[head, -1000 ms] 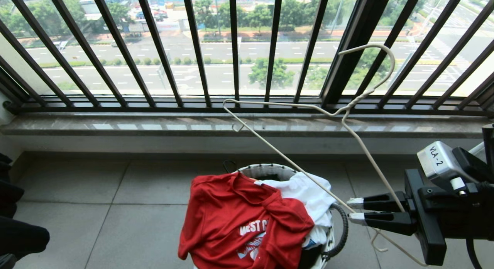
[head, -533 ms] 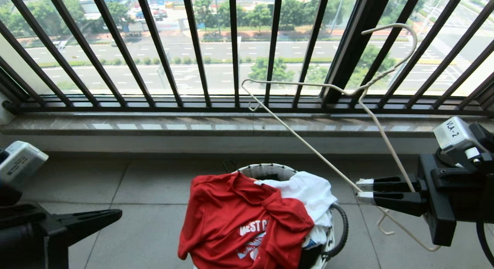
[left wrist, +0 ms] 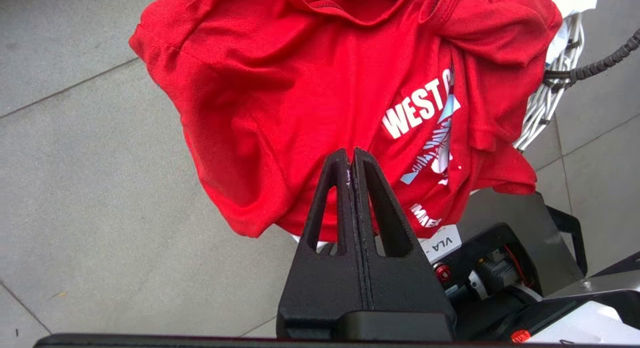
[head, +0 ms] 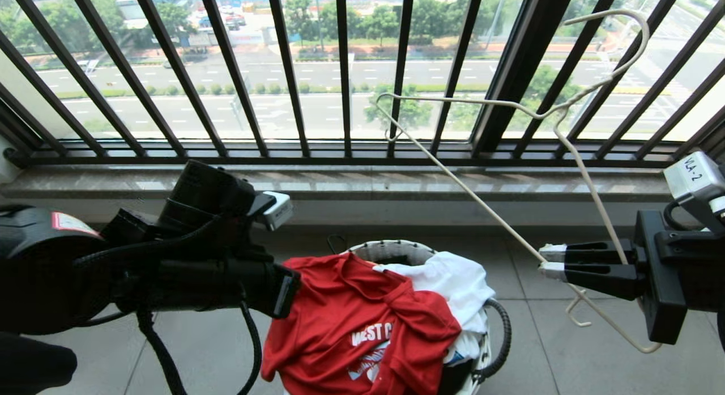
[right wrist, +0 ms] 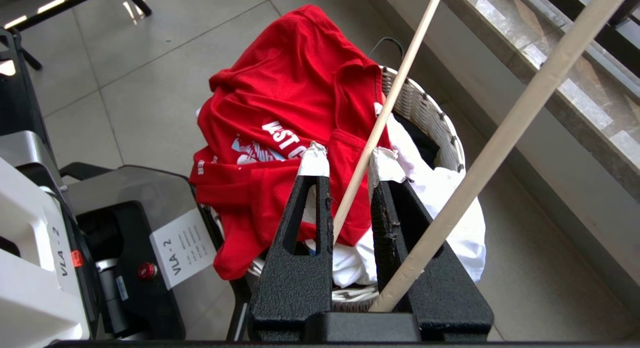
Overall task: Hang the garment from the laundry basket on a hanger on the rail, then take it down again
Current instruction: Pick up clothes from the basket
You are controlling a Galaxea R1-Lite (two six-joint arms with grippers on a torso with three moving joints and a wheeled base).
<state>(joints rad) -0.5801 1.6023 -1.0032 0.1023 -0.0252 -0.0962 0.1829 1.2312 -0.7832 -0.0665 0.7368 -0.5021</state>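
The red "WEST COAST" garment is draped over the laundry basket and spills down its near side. The thin white hanger is held up at a tilt to the right of the basket, its hook against the window bars. My right gripper is shut on the hanger's bottom wire, which runs between the taped fingertips. My left arm reaches in at the garment's left edge. Its gripper is shut and empty, just above the garment. The rail is out of view.
A white cloth lies in the basket under the garment. A black barred window railing and a stone sill close off the far side. Grey floor tiles surround the basket. My own base stands close to it.
My left arm has swung in from the left edge to the garment's left side. The right gripper has carried the hanger up and to the right.
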